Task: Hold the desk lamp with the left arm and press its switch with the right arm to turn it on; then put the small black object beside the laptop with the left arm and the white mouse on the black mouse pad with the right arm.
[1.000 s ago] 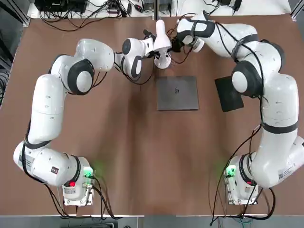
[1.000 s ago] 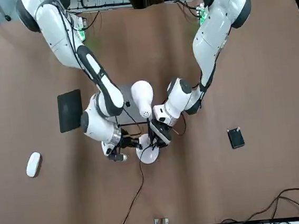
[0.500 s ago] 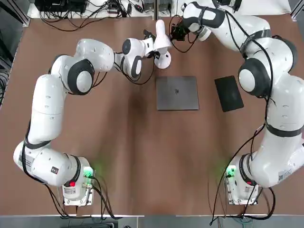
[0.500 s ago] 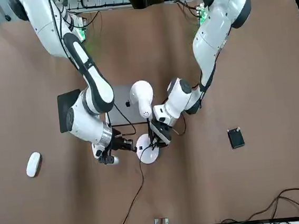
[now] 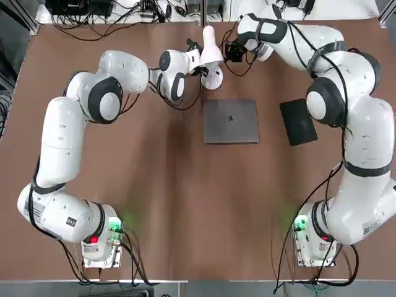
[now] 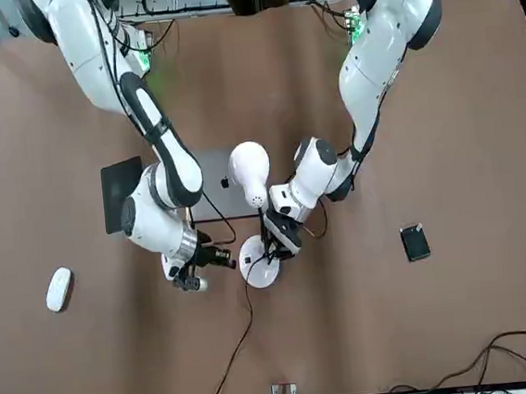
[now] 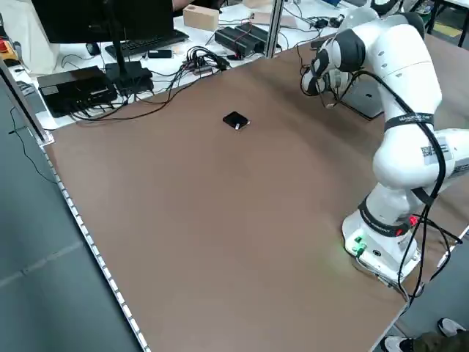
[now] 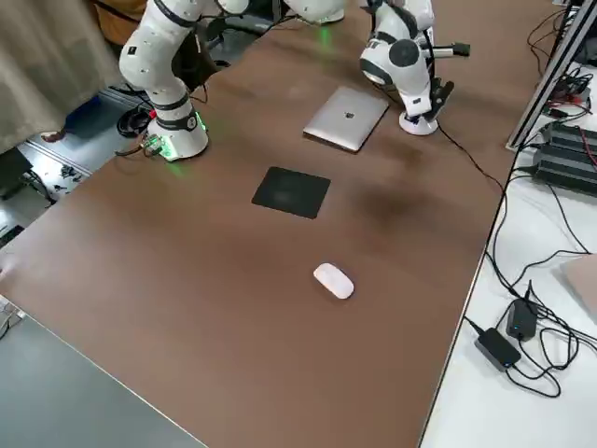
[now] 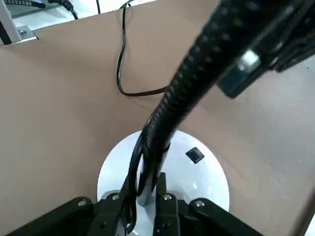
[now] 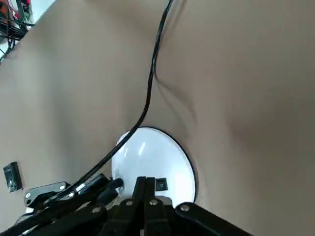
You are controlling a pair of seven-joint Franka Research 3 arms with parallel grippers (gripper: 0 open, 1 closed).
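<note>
Gripping the desk lamp point(image 6: 250, 175) by its short neck at the table's point(image 5: 154, 185) far edge beyond the laptop point(image 5: 231, 121): left pincer point(image 6: 276, 239), clamped. Hovering just beside the lamp's round base: right pincer point(image 6: 215, 256), clenched on nothing.

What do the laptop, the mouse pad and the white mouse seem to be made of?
The laptop: probably metal, a matte silver-grey lid with an even sheen and a small dark logo. The black mouse pad: likely fabric or rubber, flat, thin and dull, with no glare. The white mouse: likely glossy plastic, smooth and rounded.
</note>
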